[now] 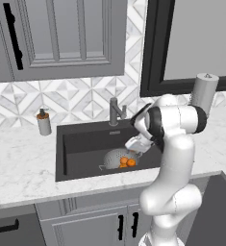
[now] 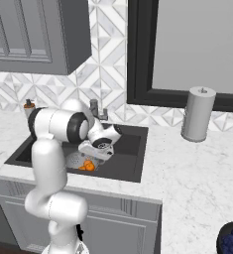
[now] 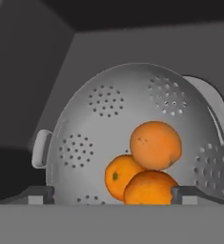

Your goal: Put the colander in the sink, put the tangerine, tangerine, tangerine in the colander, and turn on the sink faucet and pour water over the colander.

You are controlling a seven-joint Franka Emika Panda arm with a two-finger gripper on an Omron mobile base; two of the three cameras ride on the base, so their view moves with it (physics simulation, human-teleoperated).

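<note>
I hold the gripper (image 3: 112, 194) open above the colander (image 3: 132, 138); three tangerines (image 3: 155, 145) sit inside it in the sink (image 1: 81, 144), ready for rinsing.

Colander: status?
Gripper open, above colander. Three tangerines inside it, in sink. Faucet dry, nothing blocking.
</note>
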